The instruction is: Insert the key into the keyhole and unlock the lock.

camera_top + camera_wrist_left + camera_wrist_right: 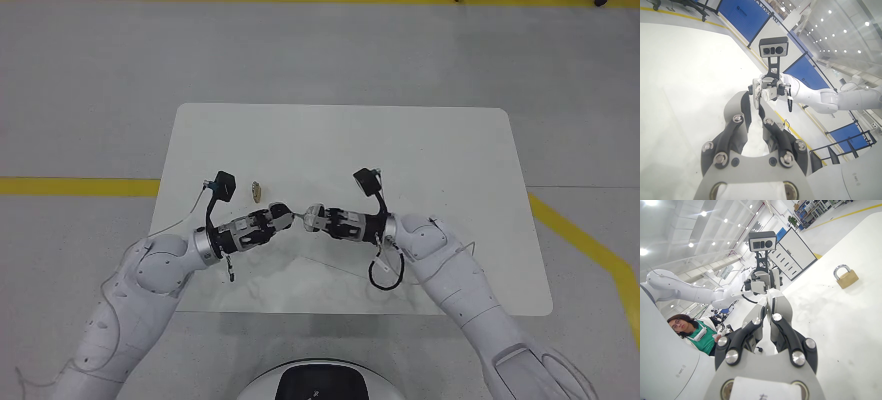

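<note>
A brass padlock (257, 190) (846, 276) with a silver shackle lies on the white table (450, 150), just behind the left arm's wrist. The two grippers meet tip to tip above the middle of the table. My right gripper (312, 214) (769, 296) is shut on a thin key (768, 299), which points towards the other arm. My left gripper (283, 215) (754, 103) faces it with a small gap between its fingers. The key (758, 101) and the right gripper's tips sit at that gap. Both grippers are off the padlock, to its right.
The table's near edge (350, 312) runs just under both forearms. Bare tabletop lies behind the grippers and to the right. Yellow floor lines (70, 186) pass on either side of the table.
</note>
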Controlling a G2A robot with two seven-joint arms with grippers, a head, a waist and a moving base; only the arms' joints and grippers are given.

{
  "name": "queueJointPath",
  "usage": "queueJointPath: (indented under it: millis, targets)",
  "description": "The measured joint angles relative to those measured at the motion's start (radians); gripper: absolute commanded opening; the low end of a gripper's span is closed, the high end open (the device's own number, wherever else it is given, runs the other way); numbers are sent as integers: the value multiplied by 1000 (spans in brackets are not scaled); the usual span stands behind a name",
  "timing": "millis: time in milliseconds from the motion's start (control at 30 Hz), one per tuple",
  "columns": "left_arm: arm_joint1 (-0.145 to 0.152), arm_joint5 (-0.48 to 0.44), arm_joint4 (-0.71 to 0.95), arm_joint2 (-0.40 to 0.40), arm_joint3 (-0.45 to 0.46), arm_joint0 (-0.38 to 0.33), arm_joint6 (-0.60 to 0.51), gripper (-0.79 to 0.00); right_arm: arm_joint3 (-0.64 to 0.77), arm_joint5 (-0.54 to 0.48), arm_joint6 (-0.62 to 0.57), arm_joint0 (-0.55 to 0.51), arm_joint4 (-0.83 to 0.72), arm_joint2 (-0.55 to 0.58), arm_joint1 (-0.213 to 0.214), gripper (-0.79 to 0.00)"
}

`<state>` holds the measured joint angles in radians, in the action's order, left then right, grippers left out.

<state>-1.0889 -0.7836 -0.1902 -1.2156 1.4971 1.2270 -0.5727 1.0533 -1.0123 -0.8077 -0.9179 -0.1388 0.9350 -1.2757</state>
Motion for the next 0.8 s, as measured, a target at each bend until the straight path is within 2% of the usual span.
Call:
queueJointPath:
  millis: [100,267,433,500,600,733,800]
  targets:
    - [8,-14,7,-35,-4,14,5,0,0,0,0,-3,2,14,0,-785]
    - [32,-31,-38,-155,38,68,22,0,10,0,7,-16,-2,70,8,-785]
    - [54,67,-241,-295,154,150,50,0,12,0,0,-31,-21,132,18,-785]
    - [59,117,-329,-324,195,168,34,0,12,0,0,-31,-21,132,18,-785]
    - [63,218,-493,-325,248,176,-1,-80,12,0,0,-30,-20,131,18,-785]
    - [56,368,-698,-237,283,147,-38,-157,12,0,0,-30,-20,131,18,-785]
    - [49,416,-726,-189,278,119,-56,-246,12,0,0,-30,-20,131,18,-785]
